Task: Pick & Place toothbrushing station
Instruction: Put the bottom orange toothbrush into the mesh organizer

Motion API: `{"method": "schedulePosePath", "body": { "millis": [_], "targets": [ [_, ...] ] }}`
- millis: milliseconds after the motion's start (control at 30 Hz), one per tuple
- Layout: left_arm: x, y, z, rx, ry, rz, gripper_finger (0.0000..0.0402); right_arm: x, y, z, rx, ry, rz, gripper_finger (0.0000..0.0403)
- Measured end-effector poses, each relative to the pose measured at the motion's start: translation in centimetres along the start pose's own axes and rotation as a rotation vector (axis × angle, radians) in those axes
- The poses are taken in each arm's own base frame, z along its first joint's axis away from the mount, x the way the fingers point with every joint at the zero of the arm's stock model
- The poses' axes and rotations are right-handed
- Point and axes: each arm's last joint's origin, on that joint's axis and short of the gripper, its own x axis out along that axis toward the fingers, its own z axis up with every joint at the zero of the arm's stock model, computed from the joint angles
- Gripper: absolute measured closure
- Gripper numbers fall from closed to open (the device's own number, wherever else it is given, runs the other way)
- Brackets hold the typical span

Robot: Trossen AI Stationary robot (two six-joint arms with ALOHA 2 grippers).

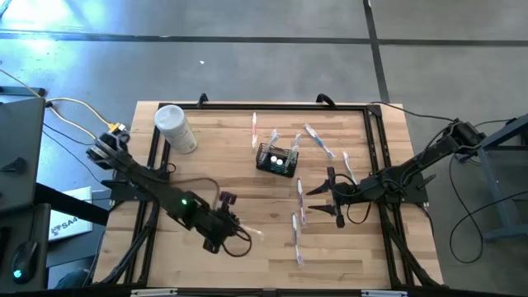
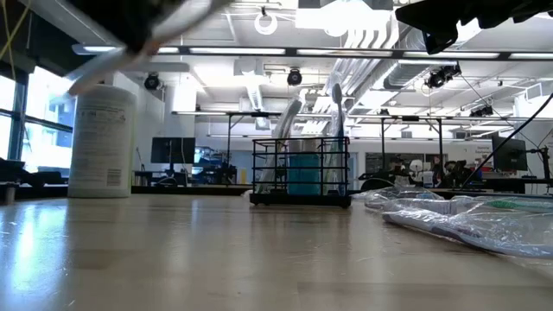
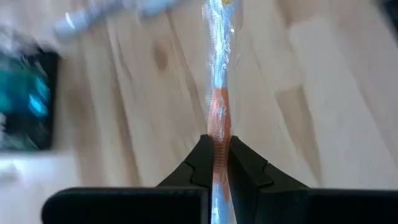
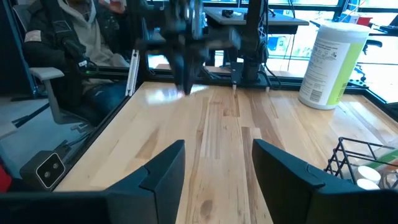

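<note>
Left gripper (image 3: 216, 163) with jaws clamped on a wrapped toothbrush (image 3: 217, 74) — light, slippery, best pinched mid-handle — right gripper (image 4: 217, 165) waiting open over the tabletop (image 1: 214, 173), caddy (image 1: 276, 157) mid-table by the white container (image 1: 176, 128).

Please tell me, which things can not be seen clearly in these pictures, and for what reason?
- Left gripper, left wrist view: shut on a wrapped toothbrush; its head is out of view.
- Caddy, same view: blurred and cut by the edge.
- Caddy contents, high view: too small to identify.
- Right gripper, open: in the low view, only dark blurred shapes at the top.
</note>
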Motion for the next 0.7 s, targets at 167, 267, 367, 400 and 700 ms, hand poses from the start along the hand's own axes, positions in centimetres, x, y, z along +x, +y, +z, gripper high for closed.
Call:
{"method": "schedulePosePath", "body": {
  "millis": [167,267,367,400,700],
  "targets": [
    [-2.7,3.1,0.7,0.074,-0.178,0.019,0.0383,0.0,0.0,0.0,-0.008,-0.001,0.0,0.0222],
    [-3.5,6.1,0.4,0.063,-0.257,0.055,0.0383,0.0,0.0,0.0,-0.011,0.002,0.0,0.0222],
    [-3.6,9.3,-0.3,0.031,-0.359,0.068,0.0383,0.0,0.0,-0.1,-0.015,0.005,0.0,0.0222],
    [-3.4,10.5,-0.6,0.018,-0.398,0.067,0.0383,0.0,0.0,-0.1,-0.016,0.005,-0.001,0.0222],
    [0.4,15.9,-5.1,-0.044,-0.783,0.187,0.0383,0.0,0.0,-0.2,-0.028,0.019,-0.001,0.0222]
  ]
}}
